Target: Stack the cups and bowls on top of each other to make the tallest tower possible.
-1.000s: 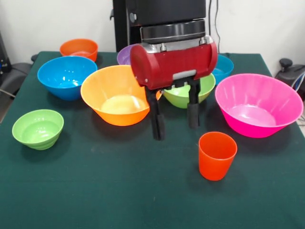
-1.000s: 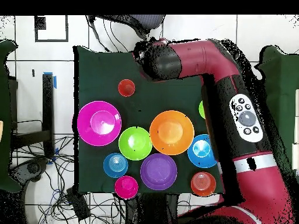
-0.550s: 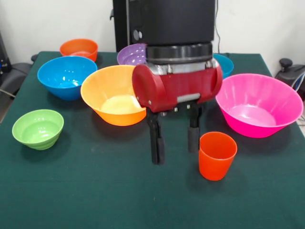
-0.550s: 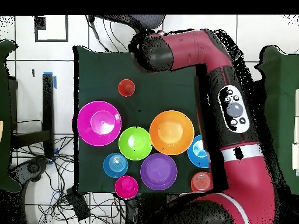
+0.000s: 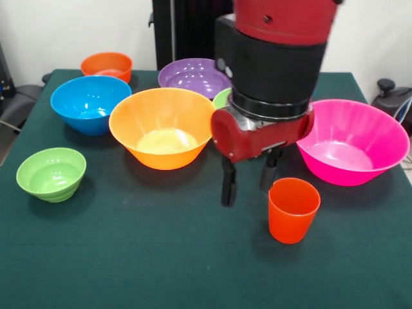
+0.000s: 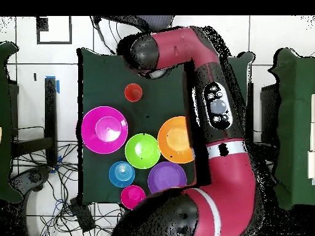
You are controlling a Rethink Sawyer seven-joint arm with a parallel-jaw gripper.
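Note:
The orange-red cup (image 5: 293, 210) stands upright on the green cloth, also seen as the cup (image 6: 133, 93) from overhead. My gripper (image 5: 246, 193) hangs just left of it, open, with nothing between its black fingers (image 5: 227, 185). One finger is close to the cup's far-left rim. The bowls stand singly: large orange bowl (image 5: 161, 129), large pink bowl (image 5: 351, 141), blue bowl (image 5: 90, 103), purple bowl (image 5: 192, 74), small green bowl (image 5: 51, 172) and small orange bowl (image 5: 106, 65). A green bowl (image 5: 222, 98) peeks out behind the wrist. No tower shows.
From overhead, the red arm (image 6: 209, 110) crosses the table's right half and hides what lies beneath it. A small blue bowl (image 6: 122, 174) and a magenta bowl (image 6: 133, 196) sit near the base edge, beside the green bowl (image 6: 142, 150).
The arm has swung further over the table, carrying the gripper slightly sideways and down, still near the cup. The cup and bowls have not moved.

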